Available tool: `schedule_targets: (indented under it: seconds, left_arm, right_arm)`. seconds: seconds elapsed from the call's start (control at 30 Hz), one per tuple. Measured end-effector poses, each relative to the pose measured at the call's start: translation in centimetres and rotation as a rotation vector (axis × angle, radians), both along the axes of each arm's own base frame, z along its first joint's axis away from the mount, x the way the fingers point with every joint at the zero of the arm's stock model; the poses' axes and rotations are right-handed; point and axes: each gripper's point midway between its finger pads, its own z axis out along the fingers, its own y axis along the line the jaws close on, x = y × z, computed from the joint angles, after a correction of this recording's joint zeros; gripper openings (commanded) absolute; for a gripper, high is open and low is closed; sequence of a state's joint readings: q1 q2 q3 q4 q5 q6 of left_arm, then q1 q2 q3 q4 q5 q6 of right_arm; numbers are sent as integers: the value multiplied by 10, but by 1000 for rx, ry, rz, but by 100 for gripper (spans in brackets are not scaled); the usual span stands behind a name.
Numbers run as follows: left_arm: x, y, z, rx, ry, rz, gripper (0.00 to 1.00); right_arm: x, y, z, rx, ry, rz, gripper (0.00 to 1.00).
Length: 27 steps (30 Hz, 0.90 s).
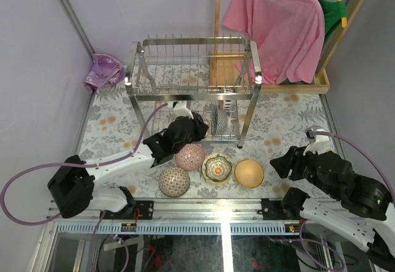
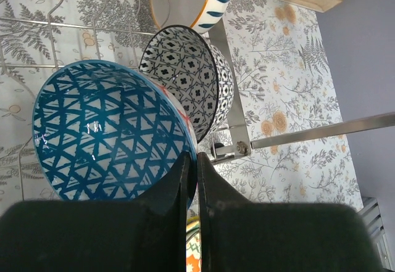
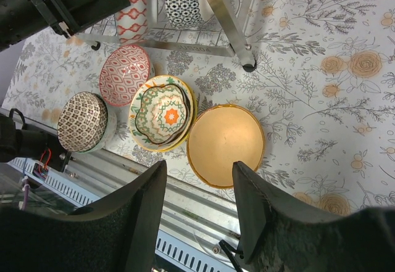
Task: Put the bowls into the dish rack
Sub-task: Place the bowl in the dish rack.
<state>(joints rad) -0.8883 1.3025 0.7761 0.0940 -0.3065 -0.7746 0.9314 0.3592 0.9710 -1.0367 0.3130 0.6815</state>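
Floral cloth (image 1: 290,124) covers the table. At the left, the left gripper (image 2: 191,173) is clenched on the rim of a blue triangle-patterned bowl (image 2: 105,130), which stands on edge at the lower tier of the dish rack (image 1: 255,74). It sits just beside a black-and-white bowl (image 2: 185,81) and a blue-dashed bowl (image 2: 203,0) already there. More are left on the cloth: brown lattice bowl (image 1: 174,181), pink bowl (image 1: 190,156), green-and-orange bowl (image 1: 217,168) nested in another, yellow bowl (image 1: 249,173). The right gripper (image 3: 197,204) hangs parted and empty to the right of the yellow one.

Lilac walls (image 1: 31,68), floral tablecloth (image 1: 285,123), pink shirt (image 1: 278,25) on wooden stand (image 1: 323,86).
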Motion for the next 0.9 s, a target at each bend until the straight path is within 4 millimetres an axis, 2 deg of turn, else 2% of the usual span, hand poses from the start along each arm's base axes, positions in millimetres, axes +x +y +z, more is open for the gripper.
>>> schedule_targets:
  seconds: [0.27, 0.4, 0.73, 0.9]
  left_arm:
    - [18, -15, -15, 12, -53, -3, 0]
    - [27, -16, -24, 29, -67, 12, 0]
    - [58, -23, -26, 47, -86, 24, 0]
    - [82, -11, -23, -10, -93, 42, 0]
  right_arm:
    - [0, 0, 0, -1, 1, -1, 54]
    - [0, 0, -1, -3, 2, -1, 54]
    - [-2, -6, -7, -31, 18, -7, 54]
    - [-2, -6, -5, -27, 14, -8, 54]
